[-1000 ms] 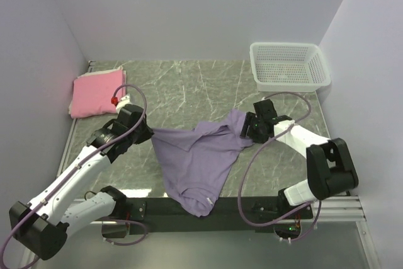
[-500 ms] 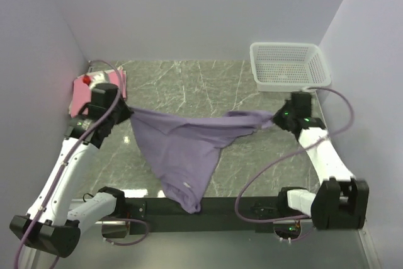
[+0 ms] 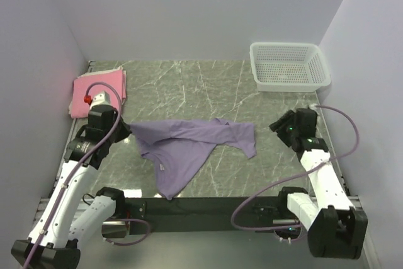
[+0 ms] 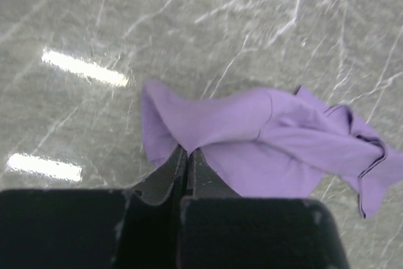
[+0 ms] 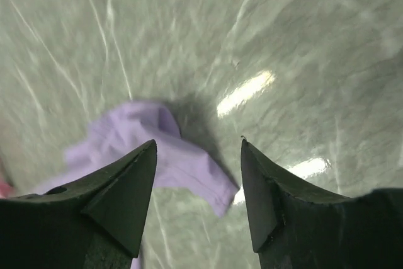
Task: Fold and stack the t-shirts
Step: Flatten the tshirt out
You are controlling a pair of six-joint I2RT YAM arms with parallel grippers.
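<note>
The left gripper [image 4: 187,151] has its two black fingers pressed together on a bunched edge of the lavender t-shirt [image 3: 189,146], so the cloth is pinched between them. In the left wrist view the fabric rises in a small peak at the fingertips and spreads to the right of the frame in loose folds, with a dark-edged opening near its far right end. In the top view that pinched edge sits left of centre, and the shirt lies crumpled and unfolded across the middle of the green marbled table [image 3: 189,86]. One part trails toward the bottom edge of the tabletop and another reaches right of centre.

The right gripper [image 5: 198,143] stands with its fingers wide apart and nothing between them. It hovers over bare table, apart from the shirt's nearest end, which shows at the left of its wrist view.

The pink t-shirt [image 3: 97,89] lies folded at the upper left of the top view, against the left wall. A white mesh basket [image 3: 289,85] sits at the upper right corner.
</note>
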